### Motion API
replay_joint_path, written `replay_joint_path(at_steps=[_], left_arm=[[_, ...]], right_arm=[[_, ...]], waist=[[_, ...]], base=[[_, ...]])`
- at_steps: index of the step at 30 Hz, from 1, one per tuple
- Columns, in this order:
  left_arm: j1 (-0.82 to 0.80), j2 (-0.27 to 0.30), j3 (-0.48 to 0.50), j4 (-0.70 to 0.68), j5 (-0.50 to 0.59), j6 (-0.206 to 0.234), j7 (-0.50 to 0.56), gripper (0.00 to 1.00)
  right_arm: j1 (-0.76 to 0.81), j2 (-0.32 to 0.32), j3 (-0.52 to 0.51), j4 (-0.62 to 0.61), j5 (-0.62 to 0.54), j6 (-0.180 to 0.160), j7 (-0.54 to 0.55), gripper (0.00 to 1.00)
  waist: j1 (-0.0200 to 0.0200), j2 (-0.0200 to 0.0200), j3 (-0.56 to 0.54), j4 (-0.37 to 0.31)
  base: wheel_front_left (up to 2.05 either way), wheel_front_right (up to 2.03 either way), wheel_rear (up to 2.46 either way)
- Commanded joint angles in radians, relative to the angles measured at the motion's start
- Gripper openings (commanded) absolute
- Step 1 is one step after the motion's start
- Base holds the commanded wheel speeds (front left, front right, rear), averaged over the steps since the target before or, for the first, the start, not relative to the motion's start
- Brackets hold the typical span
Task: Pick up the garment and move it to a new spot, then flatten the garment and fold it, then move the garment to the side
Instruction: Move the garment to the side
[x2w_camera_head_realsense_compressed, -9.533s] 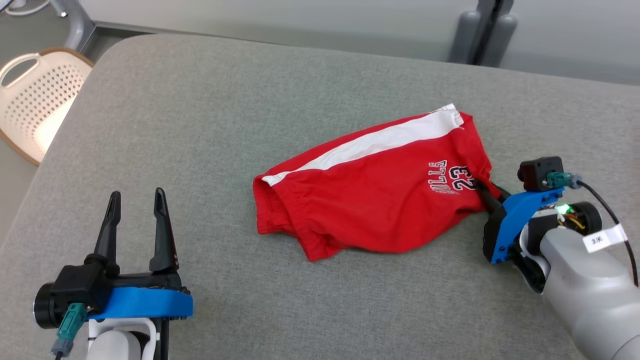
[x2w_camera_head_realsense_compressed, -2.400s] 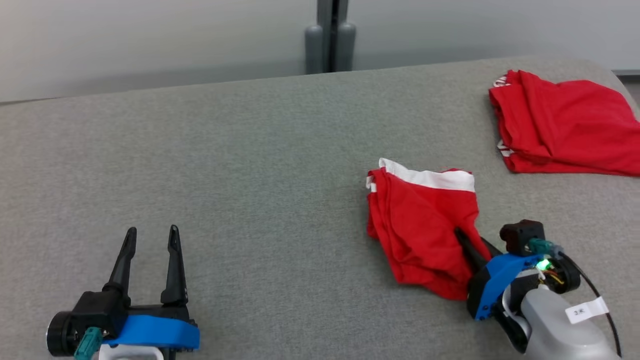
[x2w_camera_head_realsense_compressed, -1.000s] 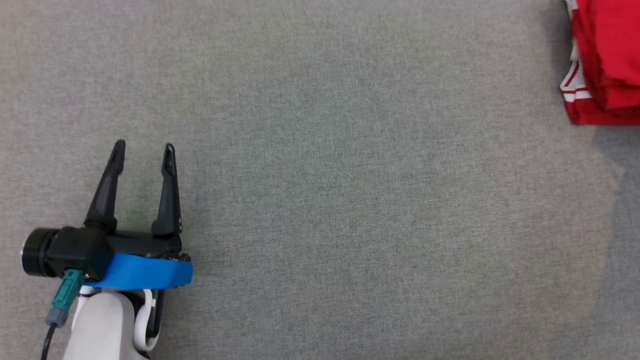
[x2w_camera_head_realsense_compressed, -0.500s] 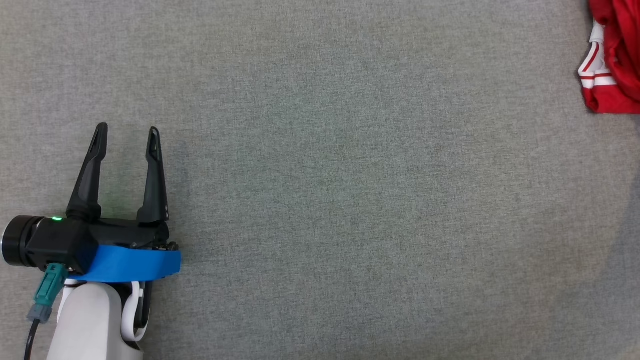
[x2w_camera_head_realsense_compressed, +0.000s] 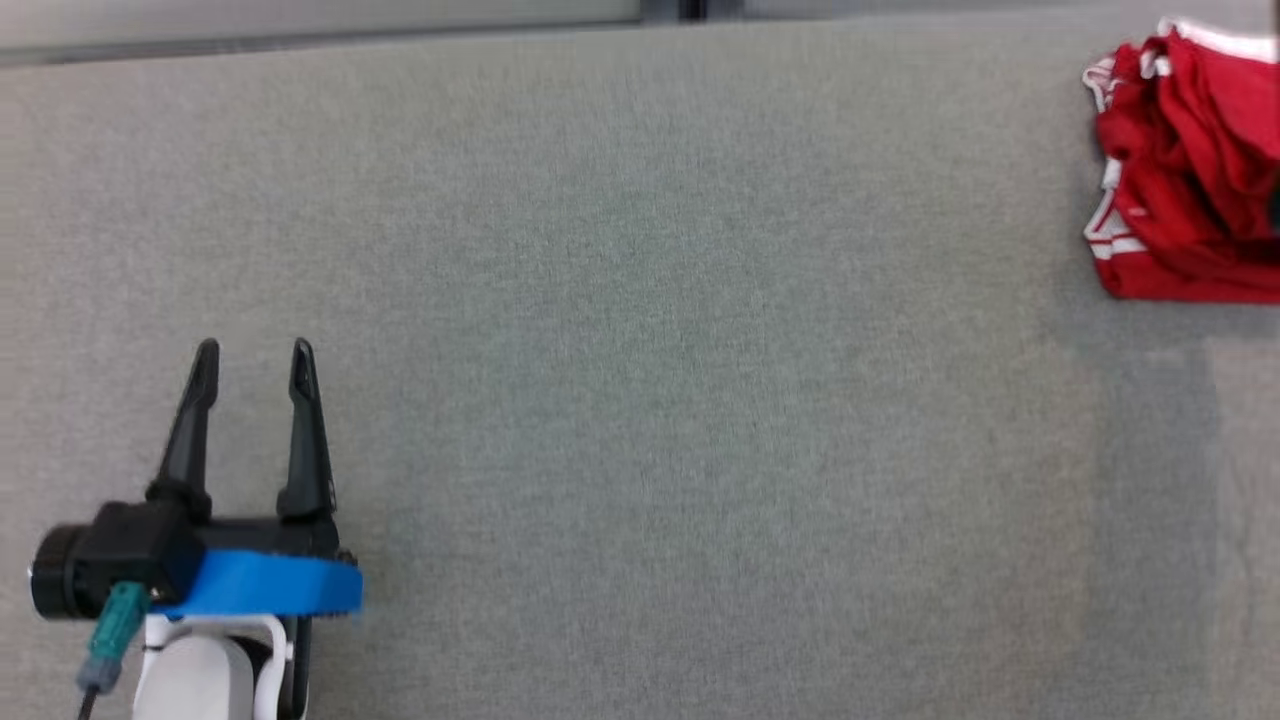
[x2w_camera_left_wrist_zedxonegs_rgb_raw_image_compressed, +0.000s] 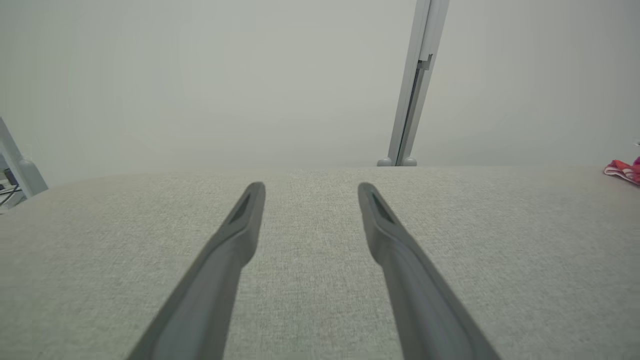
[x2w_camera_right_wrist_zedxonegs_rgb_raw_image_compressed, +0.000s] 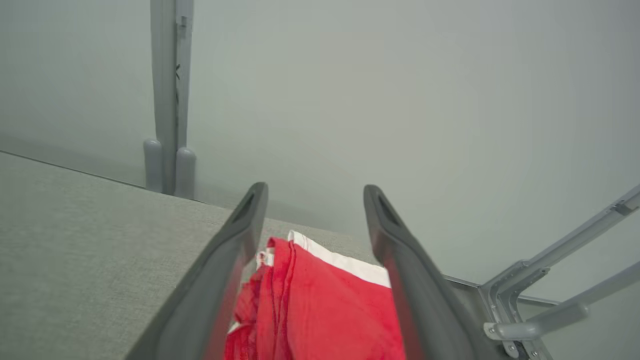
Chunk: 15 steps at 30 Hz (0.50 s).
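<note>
Lying bunched at the far right edge of the grey table (x2w_camera_head_realsense_compressed: 640, 380), the red garment (x2w_camera_head_realsense_compressed: 1185, 190) with its white trim sits well apart from the middle of the work surface. That suggests the last step, moving it to the side, is done or very nearly so. It reads as a rumpled stack of layers rather than a crisp flat fold, and I cannot tell whether the heap is one piece or more.

The right gripper (x2w_camera_right_wrist_zedxonegs_rgb_raw_image_compressed: 315, 187) hangs over the cloth with its two fingers spread wide. The garment lies below and between them with no fabric pinched, though the lower parts of the fingers run out of the right wrist view, so contact there is uncertain. The left gripper (x2w_camera_head_realsense_compressed: 254, 347) rests low at the near left, jaws parted and empty, with bare table ahead of it.

What seems left is drawing the right arm clear, and perhaps neatening the heap.
</note>
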<state>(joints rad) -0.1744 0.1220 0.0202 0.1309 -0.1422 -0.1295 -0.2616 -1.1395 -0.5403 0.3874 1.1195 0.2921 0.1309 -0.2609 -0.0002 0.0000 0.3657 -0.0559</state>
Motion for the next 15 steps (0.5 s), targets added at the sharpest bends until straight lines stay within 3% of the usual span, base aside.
replay_joint_path(at_steps=[1,7,15], left_arm=[[0.015,-0.002,0.007,0.006,-0.004,0.001,-0.005,1.0],[0.089,-0.023,0.024,0.026,-0.003,0.004,-0.005,1.0],[0.161,-0.043,0.028,0.05,-0.001,0.003,-0.005,1.0]], right_arm=[[0.034,0.012,-0.011,-0.026,0.004,0.0,-0.004,1.0],[0.223,0.112,-0.076,-0.218,-0.002,0.0,-0.005,1.0],[0.484,0.207,-0.073,-0.385,-0.027,0.0,-0.005,1.0]], waist=[[0.0002,0.0,-0.04,-0.023],[0.0002,0.0,-0.145,-0.014],[0.0002,0.0,-0.268,0.008]], base=[[0.0,0.0,0.0],[0.0,0.0,0.0],[0.0,0.0,0.0]])
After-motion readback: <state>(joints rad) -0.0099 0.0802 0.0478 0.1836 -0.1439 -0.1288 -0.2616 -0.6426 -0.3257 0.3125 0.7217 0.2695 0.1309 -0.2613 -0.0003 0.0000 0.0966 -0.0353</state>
